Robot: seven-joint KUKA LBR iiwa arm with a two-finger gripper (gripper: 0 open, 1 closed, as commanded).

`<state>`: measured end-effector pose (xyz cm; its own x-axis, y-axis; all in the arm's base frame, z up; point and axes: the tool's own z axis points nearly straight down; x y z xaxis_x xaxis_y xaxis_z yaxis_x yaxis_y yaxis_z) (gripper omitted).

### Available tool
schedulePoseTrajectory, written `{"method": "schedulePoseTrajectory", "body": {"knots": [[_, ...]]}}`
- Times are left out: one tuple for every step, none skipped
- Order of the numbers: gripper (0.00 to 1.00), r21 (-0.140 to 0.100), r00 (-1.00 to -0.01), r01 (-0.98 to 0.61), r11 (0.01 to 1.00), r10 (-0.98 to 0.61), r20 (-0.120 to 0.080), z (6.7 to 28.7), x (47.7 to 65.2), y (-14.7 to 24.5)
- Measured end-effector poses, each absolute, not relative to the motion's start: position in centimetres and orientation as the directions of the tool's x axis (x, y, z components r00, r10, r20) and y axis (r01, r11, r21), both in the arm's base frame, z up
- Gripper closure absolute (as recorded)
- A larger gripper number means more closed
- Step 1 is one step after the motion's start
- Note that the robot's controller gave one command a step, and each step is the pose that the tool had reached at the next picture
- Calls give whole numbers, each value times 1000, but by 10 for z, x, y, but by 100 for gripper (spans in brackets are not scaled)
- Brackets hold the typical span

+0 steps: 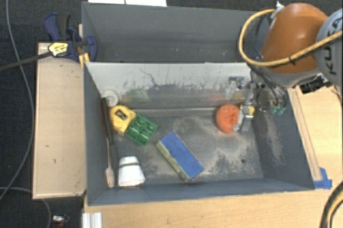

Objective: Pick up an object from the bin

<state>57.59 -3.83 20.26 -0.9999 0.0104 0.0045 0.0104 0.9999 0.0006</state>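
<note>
Gripper (244, 113) is low, just right of the orange ball (227, 117) (aperture: cannot tell). The ball is the nearest pick candidate, judged accessible. Blue sponge (180, 156) lies lower-left of the ball and green block (141, 129) farther left, both well apart, i.e. no obstruction.

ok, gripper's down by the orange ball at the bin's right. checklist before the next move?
1. Gripper low in the bin, right beside the orange ball: ok.
2. Ball actually gripped: cannot tell.
3. Ball free of neighbours, with the blue sponge lying apart from it: ok.
4. Gripper clear of the bin's back wall: cannot tell.
5. Green block and white cup at the left, well away from the arm: ok.
</note>
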Motion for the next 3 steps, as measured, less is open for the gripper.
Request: {"method": "schedulePoseTrajectory", "body": {"knots": [[0,0,-1000,9,1000,9,-3,207,577,-38],[0,0,-999,-48,999,-48,-4,178,574,-15],[0,-1,-997,-76,997,-76,-10,120,516,-5]]}}
